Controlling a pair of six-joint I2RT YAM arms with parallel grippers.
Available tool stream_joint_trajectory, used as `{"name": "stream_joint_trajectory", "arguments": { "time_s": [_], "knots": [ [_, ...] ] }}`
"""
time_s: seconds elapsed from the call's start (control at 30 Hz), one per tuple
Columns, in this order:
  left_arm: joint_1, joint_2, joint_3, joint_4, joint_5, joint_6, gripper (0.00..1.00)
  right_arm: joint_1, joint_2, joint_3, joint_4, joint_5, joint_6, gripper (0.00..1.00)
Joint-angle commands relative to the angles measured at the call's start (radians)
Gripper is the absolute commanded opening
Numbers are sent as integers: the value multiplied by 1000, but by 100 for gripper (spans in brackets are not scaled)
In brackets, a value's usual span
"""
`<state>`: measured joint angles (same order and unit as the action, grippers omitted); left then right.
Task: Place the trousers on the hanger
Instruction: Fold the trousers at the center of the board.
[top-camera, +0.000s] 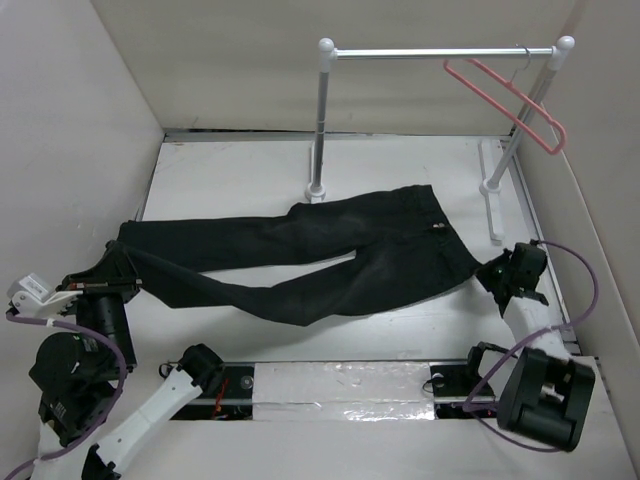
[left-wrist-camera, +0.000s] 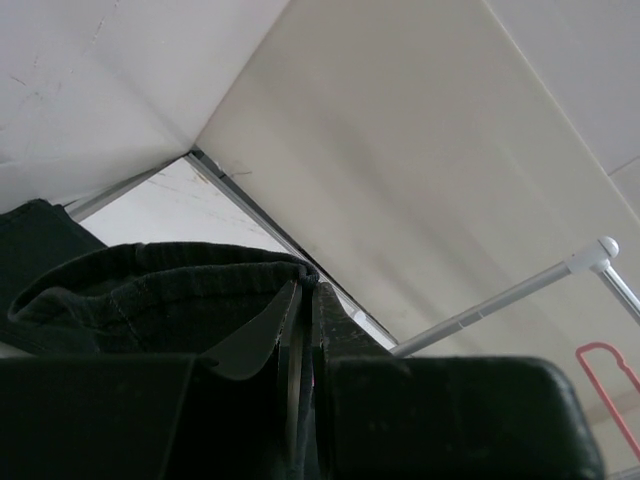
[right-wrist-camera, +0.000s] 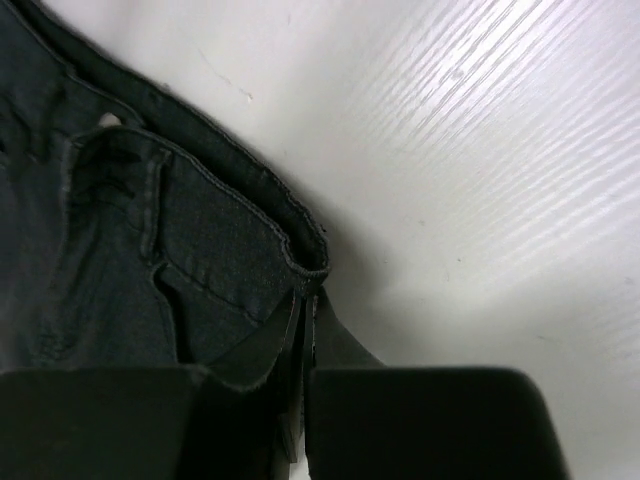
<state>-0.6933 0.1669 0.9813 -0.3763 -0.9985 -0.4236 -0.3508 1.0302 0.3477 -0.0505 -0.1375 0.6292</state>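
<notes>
The black trousers (top-camera: 330, 255) lie spread across the table, waist to the right, legs to the left. My left gripper (top-camera: 108, 270) is shut on a leg hem (left-wrist-camera: 170, 295) at the far left. My right gripper (top-camera: 497, 275) is shut on the waistband corner (right-wrist-camera: 300, 255) at the right. The pink hanger (top-camera: 515, 100) hangs from the white rail (top-camera: 440, 52) at the back right, apart from both grippers. Its corner shows in the left wrist view (left-wrist-camera: 610, 375).
The rail stands on two white posts (top-camera: 322, 120) with foot plates (top-camera: 490, 200) behind the trousers. White walls close in the left, back and right. A taped strip (top-camera: 340, 385) runs along the table's near edge between the arm bases.
</notes>
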Motion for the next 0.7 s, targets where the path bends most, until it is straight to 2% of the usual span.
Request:
{"name": "stream_joint_trajectory", "arguments": {
  "time_s": [0.0, 0.1, 0.33, 0.47, 0.6, 0.67],
  "knots": [
    [5, 20, 0, 56, 3, 14, 0, -43, -154, 76, -63, 128, 12, 0],
    [5, 32, -1, 63, -3, 17, 0, -112, -271, 149, -155, 249, -14, 0],
    [5, 54, -10, 27, -106, 5, 0, -235, -421, 283, -351, 312, -74, 0],
    [5, 81, -6, -12, -121, -17, 0, -235, -496, 237, -379, 308, -109, 0],
    [-5, 144, 20, -203, -147, -151, 0, -235, -538, 208, -381, 319, -154, 0],
    [-5, 169, 16, -223, -146, -172, 0, -235, -520, 212, -342, 274, -154, 0]
  ]
}}
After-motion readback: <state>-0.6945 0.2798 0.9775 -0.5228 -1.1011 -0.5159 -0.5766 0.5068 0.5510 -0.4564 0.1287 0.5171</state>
